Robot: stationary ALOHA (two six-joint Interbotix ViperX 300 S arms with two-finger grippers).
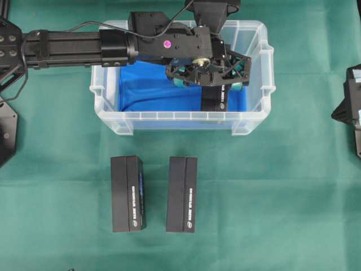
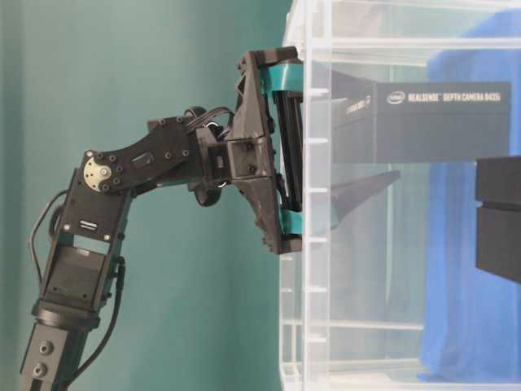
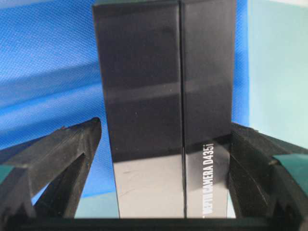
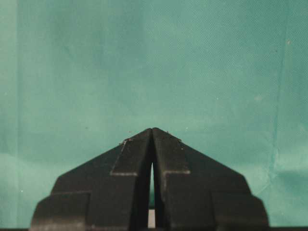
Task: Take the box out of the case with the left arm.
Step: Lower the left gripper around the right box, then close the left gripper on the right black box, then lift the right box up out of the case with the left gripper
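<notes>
Reaching over the clear translucent plastic case [image 1: 113, 116] with its ribbed rim and blue cloth lining, the black left arm [image 1: 67, 48] sets its open-lattice left gripper [image 1: 207, 81] with teal pads above the case's right half; the black rectangular box [image 3: 163, 110] with white lettering stands between the wide-spread fingers [image 3: 62, 159], the right one beside its lettered edge, the left one apart from it with blue cloth showing in the gap; whether either pad touches the box cannot be told; the box is inside the case, against the blue lining; two more black boxes [image 1: 128, 194] lie on the green tablecloth [image 1: 271, 197] outside the case, well apart from the gripper; the right gripper [image 4: 152, 132] hangs over bare green cloth with its fingertips pressed together on nothing.
</notes>
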